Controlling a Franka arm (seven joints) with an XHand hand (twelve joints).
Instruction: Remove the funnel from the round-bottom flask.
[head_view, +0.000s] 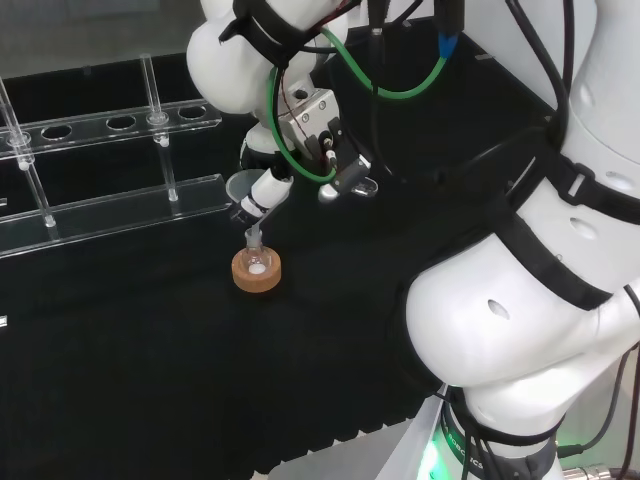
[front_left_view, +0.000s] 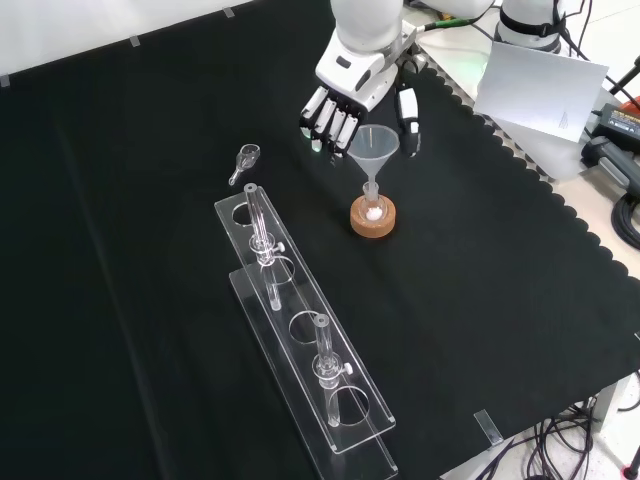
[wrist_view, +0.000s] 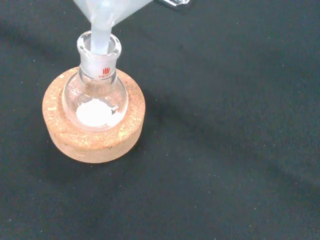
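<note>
With straight fingers the hand (front_left_view: 345, 105) brackets the funnel (front_left_view: 373, 146), whose stem sits below in the round-bottom flask (wrist_view: 95, 97); a skewed lift could tip that flask off its cork ring (wrist_view: 95, 132)

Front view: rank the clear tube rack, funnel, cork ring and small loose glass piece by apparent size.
1. clear tube rack
2. funnel and cork ring, too alike in extent to rank
3. small loose glass piece

Glossy white arm links (head_view: 520, 330) (black straps, green cables)
</note>
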